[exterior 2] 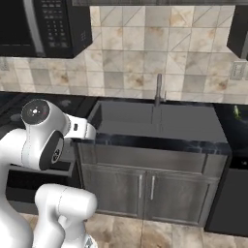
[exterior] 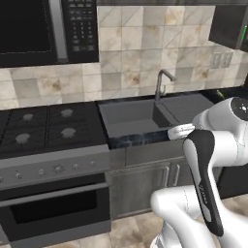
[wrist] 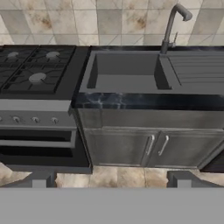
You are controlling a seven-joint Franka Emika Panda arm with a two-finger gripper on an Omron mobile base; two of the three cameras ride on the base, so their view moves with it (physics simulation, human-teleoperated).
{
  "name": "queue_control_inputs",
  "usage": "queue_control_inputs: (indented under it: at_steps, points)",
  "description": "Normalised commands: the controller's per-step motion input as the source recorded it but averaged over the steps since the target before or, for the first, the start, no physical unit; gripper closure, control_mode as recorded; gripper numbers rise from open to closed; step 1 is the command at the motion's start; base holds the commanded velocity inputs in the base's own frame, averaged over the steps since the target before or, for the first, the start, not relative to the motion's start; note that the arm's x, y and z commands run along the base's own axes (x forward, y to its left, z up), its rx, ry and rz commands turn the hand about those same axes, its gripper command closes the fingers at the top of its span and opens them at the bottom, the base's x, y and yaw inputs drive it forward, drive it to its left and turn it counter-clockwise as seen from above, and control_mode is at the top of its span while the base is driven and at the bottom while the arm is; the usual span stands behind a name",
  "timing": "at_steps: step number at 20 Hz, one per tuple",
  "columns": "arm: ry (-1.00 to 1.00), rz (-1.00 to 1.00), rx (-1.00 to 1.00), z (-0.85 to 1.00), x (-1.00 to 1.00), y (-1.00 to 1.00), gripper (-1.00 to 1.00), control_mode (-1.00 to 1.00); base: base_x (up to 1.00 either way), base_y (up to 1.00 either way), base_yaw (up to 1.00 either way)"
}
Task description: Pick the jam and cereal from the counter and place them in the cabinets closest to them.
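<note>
Black marble counter [wrist: 144, 101]: it ran along the sink's front edge; we could not make out the jam or the cereal on it.
Jaws: wide open, holding nothing; gripper [wrist: 108, 181] hung back from the base units.
Step in hand: we judged the search came first, likely rightward, toward the dark cabinet [exterior: 231, 24].
Around: sink [wrist: 124, 74], faucet [wrist: 173, 24], stove [wrist: 35, 70], microwave [exterior: 46, 29].
In the way: nothing near us.

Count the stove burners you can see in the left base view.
4, all on the stove left of the sink: back left, back right, front left, front right. More may lie past the picture's left edge.
</note>
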Motion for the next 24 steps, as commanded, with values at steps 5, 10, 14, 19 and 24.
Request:
queue_control_inputs:
  at_steps: [5, 10, 14, 19, 24]
  points:
    - [0.00, 0.00, 0.00, 0.00, 0.00, 0.00, -1.00, 1.00, 0.00, -0.52, -0.01]
    - [0.00, 0.00, 0.00, 0.00, 0.00, 0.00, -1.00, 1.00, 0.00, -0.51, -0.01]
    - [0.00, 0.00, 0.00, 0.00, 0.00, 0.00, -1.00, 1.00, 0.00, -0.52, -0.01]
    - [0.00, 0.00, 0.00, 0.00, 0.00, 0.00, -1.00, 1.00, 0.00, -0.52, -0.01]
    - [0.00, 0.00, 0.00, 0.00, 0.00, 0.00, -1.00, 1.00, 0.00, -0.52, -0.01]
